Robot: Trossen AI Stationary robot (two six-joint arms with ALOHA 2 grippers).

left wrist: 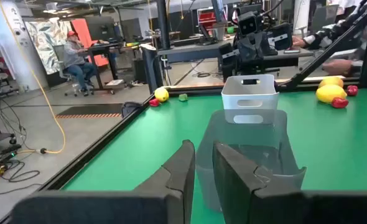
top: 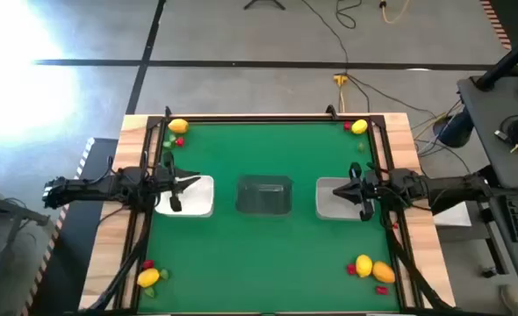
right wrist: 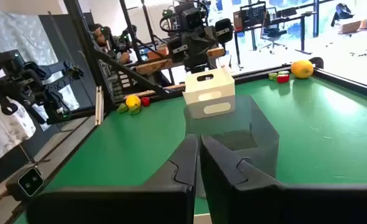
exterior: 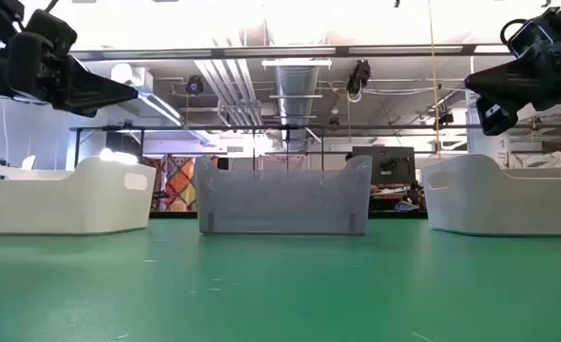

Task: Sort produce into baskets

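High view: sorting not begun, by the look of it. All produce sits in four corner clusters: a yellow fruit point(top: 177, 126) with red and green bits at the far left, another yellow fruit point(top: 358, 126) far right, a near-left cluster point(top: 148, 276), and a near-right cluster point(top: 370, 269) with an orange piece.

Three baskets in a row across mid-table: white basket point(top: 202, 207) left, dark clear basket point(top: 264, 195) centre, pale basket point(top: 329, 208) right. No produce visible in any; the low view shows only their walls.

Left gripper point(top: 176, 195) hovers over the white basket, fingers closed, holding nothing. Right gripper point(top: 361, 196) over the pale basket, likewise closed and empty.
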